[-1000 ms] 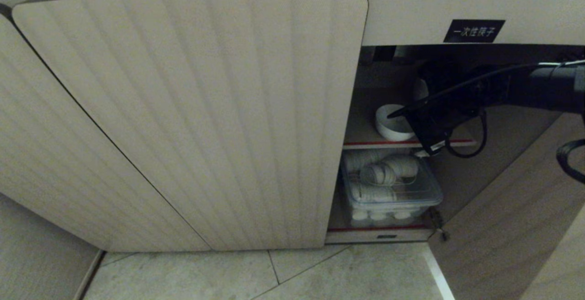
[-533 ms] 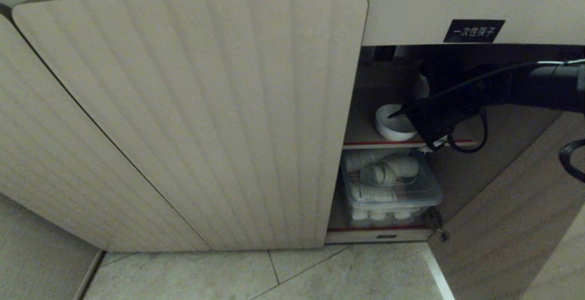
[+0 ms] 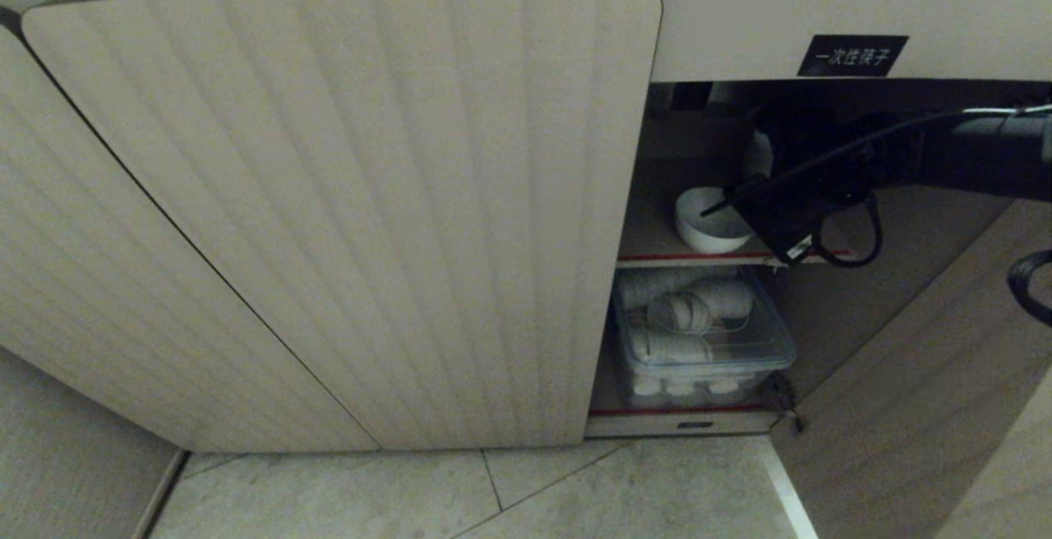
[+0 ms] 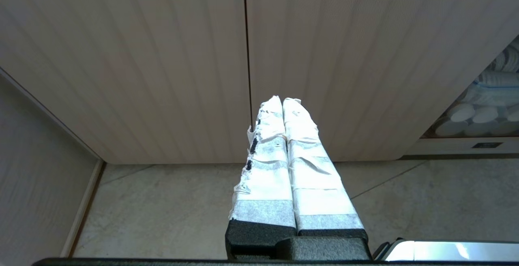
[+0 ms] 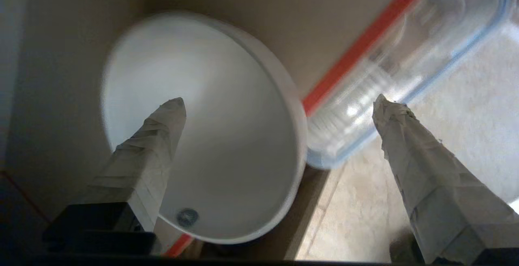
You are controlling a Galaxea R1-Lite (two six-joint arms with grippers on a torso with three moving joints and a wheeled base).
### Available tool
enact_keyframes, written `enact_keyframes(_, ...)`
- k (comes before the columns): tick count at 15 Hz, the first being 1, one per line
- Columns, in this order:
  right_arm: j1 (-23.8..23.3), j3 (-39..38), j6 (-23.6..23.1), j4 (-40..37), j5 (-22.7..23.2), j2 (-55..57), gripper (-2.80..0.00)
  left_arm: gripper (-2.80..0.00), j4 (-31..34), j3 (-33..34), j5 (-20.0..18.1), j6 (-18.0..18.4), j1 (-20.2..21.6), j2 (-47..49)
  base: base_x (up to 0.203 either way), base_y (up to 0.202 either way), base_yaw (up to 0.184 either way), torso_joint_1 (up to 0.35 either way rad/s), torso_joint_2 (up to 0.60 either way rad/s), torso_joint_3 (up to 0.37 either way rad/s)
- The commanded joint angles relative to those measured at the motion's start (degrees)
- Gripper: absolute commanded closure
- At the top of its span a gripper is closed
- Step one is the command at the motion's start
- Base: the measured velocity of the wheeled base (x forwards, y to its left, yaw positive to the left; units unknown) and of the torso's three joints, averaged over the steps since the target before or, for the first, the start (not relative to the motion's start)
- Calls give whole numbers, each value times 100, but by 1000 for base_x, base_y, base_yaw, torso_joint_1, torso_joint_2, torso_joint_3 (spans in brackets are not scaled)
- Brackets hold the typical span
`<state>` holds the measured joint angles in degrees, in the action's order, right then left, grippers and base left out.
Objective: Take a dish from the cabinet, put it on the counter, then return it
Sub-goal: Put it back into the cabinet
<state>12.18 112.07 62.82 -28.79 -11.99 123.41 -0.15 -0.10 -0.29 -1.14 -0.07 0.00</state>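
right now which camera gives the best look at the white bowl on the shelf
The right wrist view: the white bowl fills the frame, rim and inside visible between the open right tool. The head view shows it small on the cabinet shelf, partly hidden by the arm. The left wrist view does not show it.

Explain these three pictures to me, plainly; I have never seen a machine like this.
It is a robot with two arms, each ending in a pincer. One picture looks down from its head at a low cabinet; the others come from a camera on each wrist. The right pincer reaches inside with fingers wide apart, one over a white bowl standing on the upper shelf, holding nothing. Below sits a clear plastic box. The left pincer, fingers together and empty, points at the closed doors.
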Motion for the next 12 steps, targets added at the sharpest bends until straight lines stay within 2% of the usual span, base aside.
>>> enact_keyframes(1,4,-1,-120,22,-117,-3,-280,0,-2,1,-6,0,-1,0,0,0,0,0,0,0)
enact_keyframes(5,13,-25,-433,225,-146,-25,-280,0,-2,1,-4,0,0,0,0,0,0,0,0,0)
enact_keyframes(12,39,-36,-983,304,-463,-53,-280,0,-2,1,-6,0,-1,0,0,0,0,0,0,0)
